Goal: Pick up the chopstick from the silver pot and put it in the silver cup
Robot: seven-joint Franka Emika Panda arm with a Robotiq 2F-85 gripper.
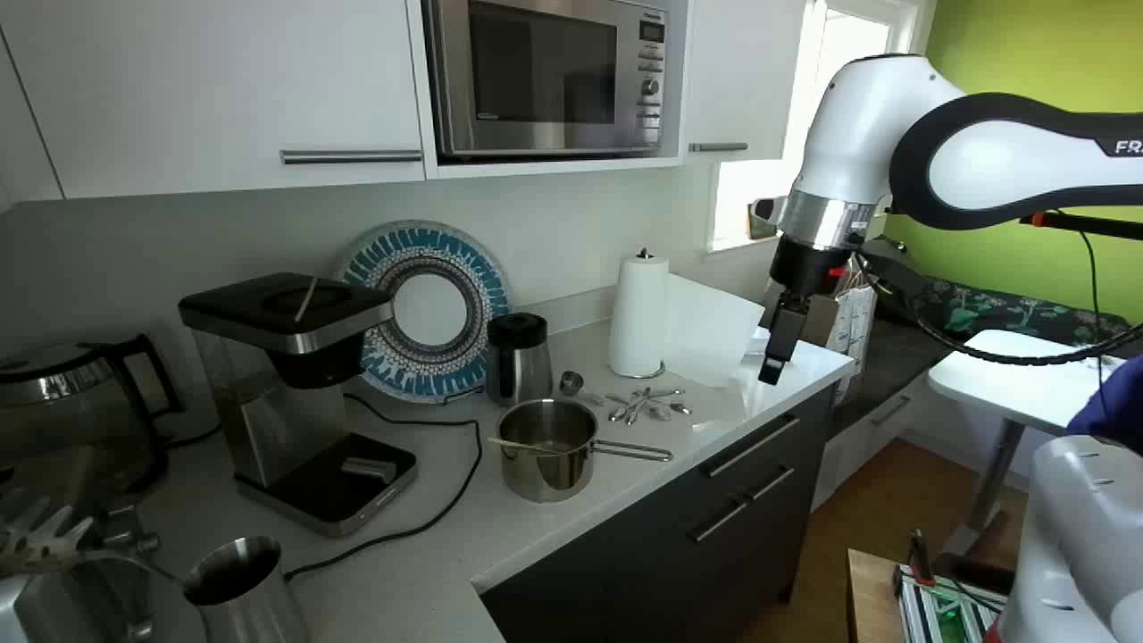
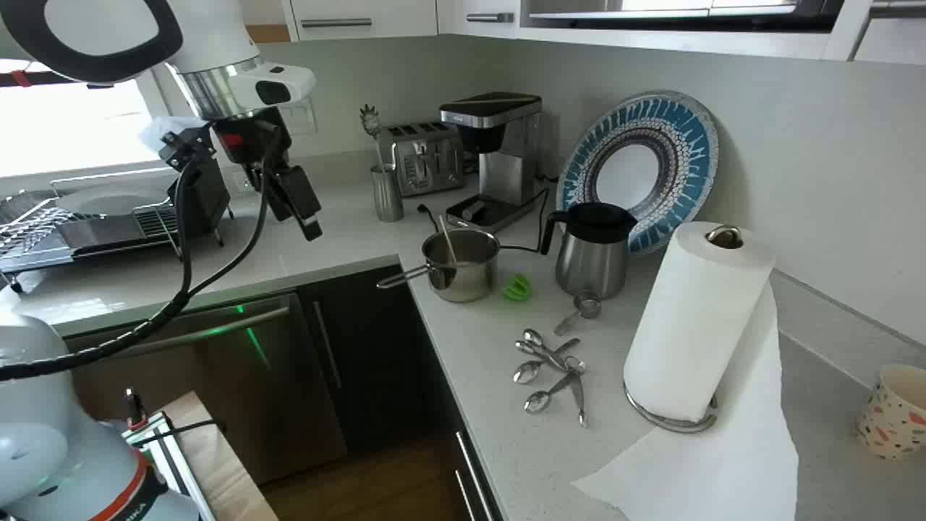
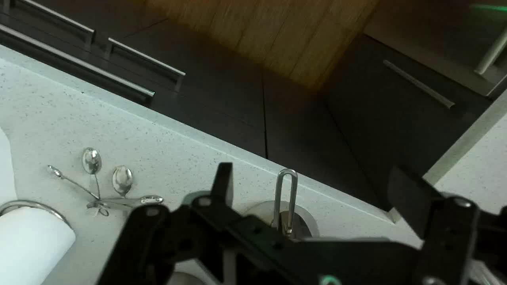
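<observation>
The silver pot [image 1: 549, 478] stands on the counter in both exterior views [image 2: 463, 281]. The wrist view shows its wire handle [image 3: 294, 190]; most of its body is hidden behind the gripper. The chopstick [image 1: 527, 445] leans in the pot, one end above the rim [image 2: 448, 240]; it is not visible in the wrist view. The silver cup [image 2: 388, 195] stands upright with a slotted utensil in it, also in an exterior view [image 1: 254, 607]. My gripper [image 3: 313, 186] [image 1: 773, 368] is open and empty, in the air above counter height, apart from the pot, fingers down [image 2: 312, 229].
A coffee maker [image 1: 295, 321] has another pale stick [image 1: 306, 299] on top. A black-lidded steel jug [image 2: 593, 253], a scoop [image 2: 587, 304], several spoons [image 2: 550, 369], a green object [image 2: 517, 288] and a paper towel roll [image 2: 694, 325] stand or lie near the pot. A toaster [image 2: 423, 163] stands behind the cup.
</observation>
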